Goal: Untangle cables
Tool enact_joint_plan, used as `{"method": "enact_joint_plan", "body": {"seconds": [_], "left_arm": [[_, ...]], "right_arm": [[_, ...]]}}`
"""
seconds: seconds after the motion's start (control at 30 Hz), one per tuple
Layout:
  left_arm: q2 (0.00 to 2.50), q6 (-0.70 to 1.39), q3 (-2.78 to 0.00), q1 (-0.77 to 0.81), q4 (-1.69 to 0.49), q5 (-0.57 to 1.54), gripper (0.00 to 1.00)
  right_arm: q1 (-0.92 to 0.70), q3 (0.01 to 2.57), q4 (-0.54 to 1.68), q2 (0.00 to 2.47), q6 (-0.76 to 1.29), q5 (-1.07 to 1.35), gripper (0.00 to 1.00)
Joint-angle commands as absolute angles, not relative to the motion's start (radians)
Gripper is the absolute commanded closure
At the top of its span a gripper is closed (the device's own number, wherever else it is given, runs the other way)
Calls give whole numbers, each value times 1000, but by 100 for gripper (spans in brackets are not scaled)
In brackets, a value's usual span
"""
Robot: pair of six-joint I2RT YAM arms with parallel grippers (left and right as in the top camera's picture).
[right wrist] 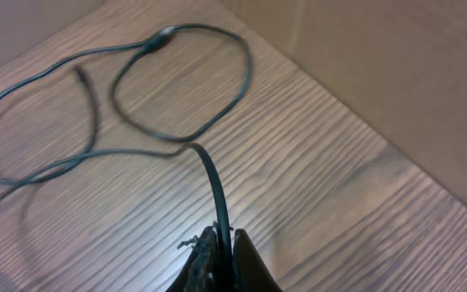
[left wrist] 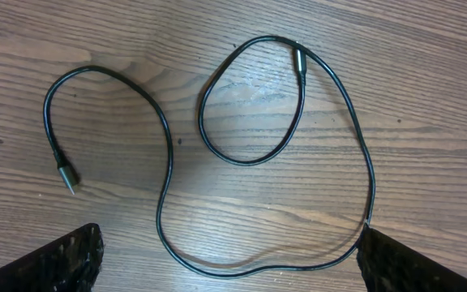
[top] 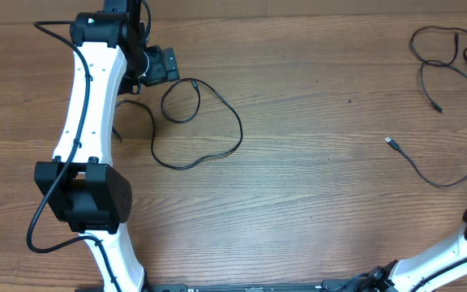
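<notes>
One cable lies in loose loops near the table's far left corner, below the left gripper, its fingers wide apart. The other cable sprawls at the far right corner, pinched in the closed right gripper; the table between them is bare

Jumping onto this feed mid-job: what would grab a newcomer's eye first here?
The right end effector is shut on a black cable, whose slack sprawls in loops toward the right edge of the wooden table. Well apart on the left side, the second cable lies alone in loose loops, with the open left end effector hovering over it.
</notes>
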State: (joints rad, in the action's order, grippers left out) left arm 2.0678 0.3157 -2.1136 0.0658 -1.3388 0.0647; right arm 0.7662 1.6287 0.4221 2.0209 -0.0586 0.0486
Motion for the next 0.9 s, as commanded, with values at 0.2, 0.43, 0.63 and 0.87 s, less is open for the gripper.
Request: {"method": "enact_joint_plan", "body": {"seconds": [0.2, 0.43, 0.63, 0.87], "left_arm": [[2055, 329, -2131, 72, -1337, 71, 0], [2055, 329, -2131, 72, -1337, 71, 0], [2055, 329, -2131, 72, -1337, 71, 0], [2055, 329, -2131, 72, -1337, 71, 0]], "right_arm": [[881, 1631, 269, 2147, -52, 97, 96], [908, 1631, 191, 2175, -51, 115, 87], [910, 1631, 197, 2175, -51, 175, 0], [908, 1631, 342, 2174, -53, 274, 0]]}}
